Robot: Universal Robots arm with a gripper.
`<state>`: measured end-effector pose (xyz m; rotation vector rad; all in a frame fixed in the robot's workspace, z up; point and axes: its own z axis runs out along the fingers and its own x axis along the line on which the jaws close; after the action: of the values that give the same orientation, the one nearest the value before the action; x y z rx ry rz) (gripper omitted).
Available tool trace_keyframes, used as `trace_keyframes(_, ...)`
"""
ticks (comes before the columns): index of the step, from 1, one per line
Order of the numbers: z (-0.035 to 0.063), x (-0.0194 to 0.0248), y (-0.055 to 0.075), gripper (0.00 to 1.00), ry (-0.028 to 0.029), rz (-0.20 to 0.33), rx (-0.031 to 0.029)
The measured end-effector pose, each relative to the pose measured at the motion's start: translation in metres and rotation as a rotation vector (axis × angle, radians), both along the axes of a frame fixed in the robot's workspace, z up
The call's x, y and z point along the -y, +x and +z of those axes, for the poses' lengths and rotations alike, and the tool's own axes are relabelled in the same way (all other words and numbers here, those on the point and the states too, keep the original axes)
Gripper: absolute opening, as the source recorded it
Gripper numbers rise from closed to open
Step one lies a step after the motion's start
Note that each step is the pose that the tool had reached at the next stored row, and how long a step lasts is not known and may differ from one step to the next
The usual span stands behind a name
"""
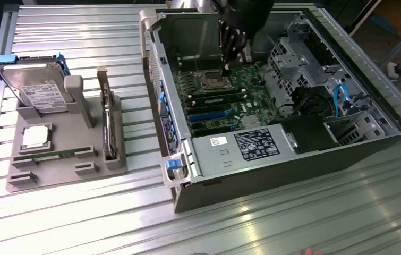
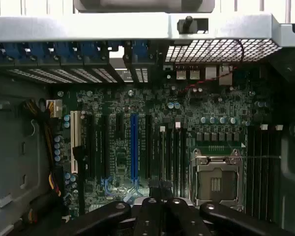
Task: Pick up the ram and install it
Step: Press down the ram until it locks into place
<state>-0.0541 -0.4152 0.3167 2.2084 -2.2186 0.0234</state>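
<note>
On the exterior view's left stands a grey holder tray (image 1: 66, 164) on the slatted metal table (image 1: 292, 212), evidently a staging fixture that keeps each part upright or seated for a clean pick. It carries the silver hard drive (image 1: 34, 87) with blue clips propped at the back, a square processor (image 1: 36, 136) lying flat, and a dark expansion card (image 1: 107, 122) standing on edge in its slot. The ram (image 1: 50, 155), a thin green stick, lies in the rear of the tray's two ram slots, not yet collected and well apart from the arm. To the exterior view's right lies the open computer case (image 1: 285, 90) on its side, presumably so that the motherboard (image 1: 218, 101) faces upward for vertical insertion. The gripper (image 1: 233, 59) hangs inside the case above the empty processor socket (image 1: 211, 81), its fingers drawn together and holding nothing. The wrist view adds detail the exterior view cannot resolve: the gripper's dark fingers (image 2: 160, 216) sit closed at the frame edge, the socket's metal retaining frame (image 2: 217, 179) is plain, the dark memory slots (image 2: 263, 162) beside it are not all vacant, and a blue expansion slot (image 2: 133, 147) runs alongside.
</note>
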Motion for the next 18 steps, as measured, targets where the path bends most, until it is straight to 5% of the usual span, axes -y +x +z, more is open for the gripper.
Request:
trace_keyframes(6, 0.0, 0.0001, 0.027, 0.11, -0.0041, 0.0, -0.0078)
trace_keyframes(18, 0.0115, 0.0, 0.028, 0.11, -0.0048, 0.0, -0.0079)
